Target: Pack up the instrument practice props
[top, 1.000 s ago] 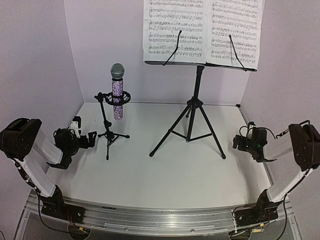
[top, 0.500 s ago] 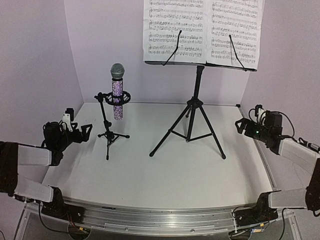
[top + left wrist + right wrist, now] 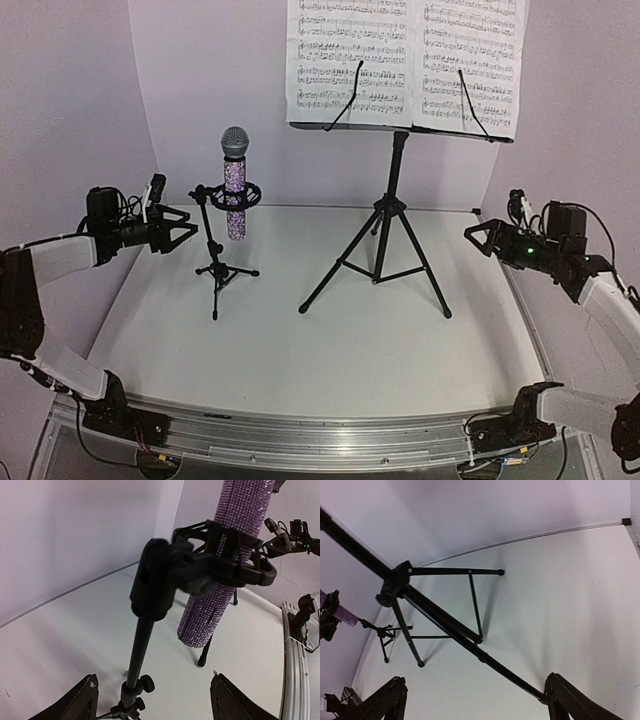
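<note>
The purple glitter microphone with its grey mesh head stands upright in the clip of the small black tripod mic stand at back left; both show close in the left wrist view, the microphone and the stand pole. The tall black music stand holds two white sheet-music pages at the back. Its legs fill the right wrist view. My left gripper is open and empty, raised just left of the mic stand. My right gripper is open and empty, raised right of the music stand.
White walls close in the table at the back and both sides. A metal rail runs along the near edge with both arm bases on it. The white table top stretches in front of the stands.
Both arms have risen and stretched out from folded poses. My left gripper moved up and right toward the mic stand. My right gripper moved up toward the music stand.
</note>
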